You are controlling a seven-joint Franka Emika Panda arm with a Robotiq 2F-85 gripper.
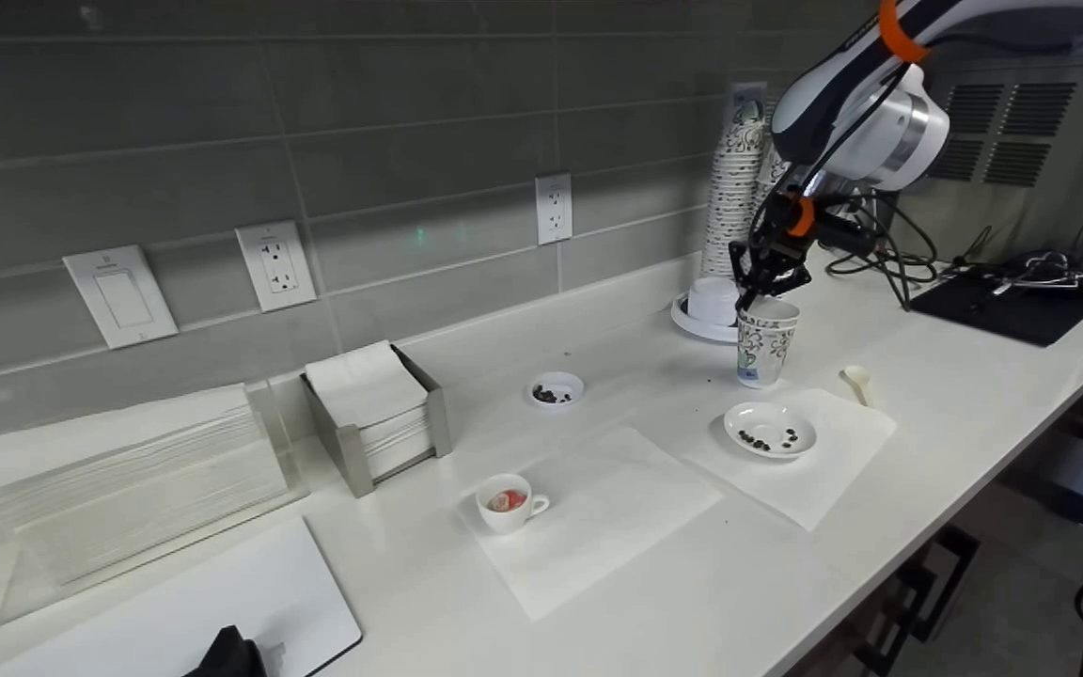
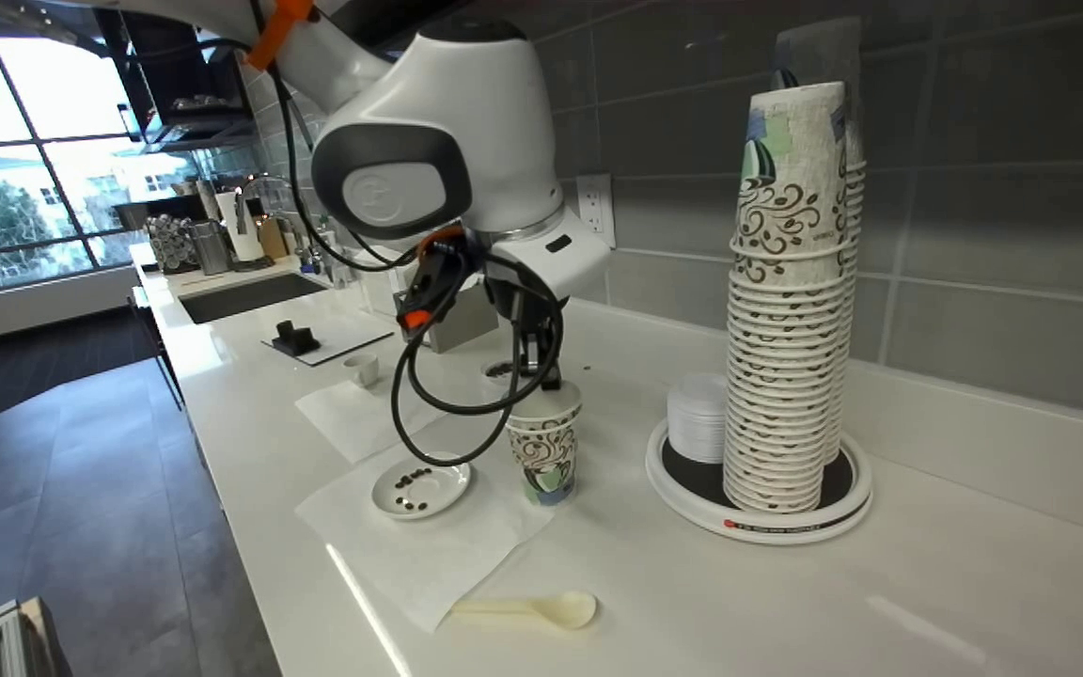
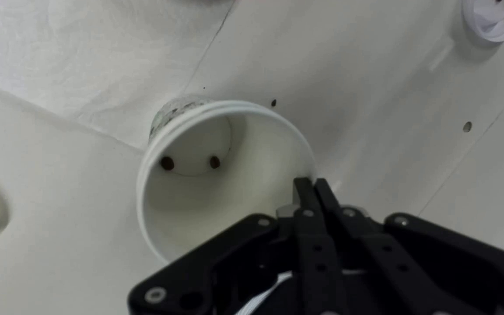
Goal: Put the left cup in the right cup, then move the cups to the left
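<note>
Nearest in the wrist view, the black gripper (image 3: pixel 312 182) is pinched narrow on the rim of the white inner cup (image 3: pixel 230 188), one finger (image 3: pixel 303 192) inside; two dark bean-like bits (image 3: pixel 215 162) lie at its bottom. Just below, a second rim shows it nested in the patterned outer cup (image 2: pixel 546 461), which in both exterior views appears to stand upright on the counter (image 2: pixel 692 621). Nesting looks done; the shift left seems next, calling for a level, gentle pull that brings both cups, though whether the outer wall is pinched too I cannot tell. Nearby, a shallow dish (image 2: pixel 445 493) on paper (image 2: pixel 410 555) should be given room; well beyond sits a small white mug (image 2: pixel 362 370).
</note>
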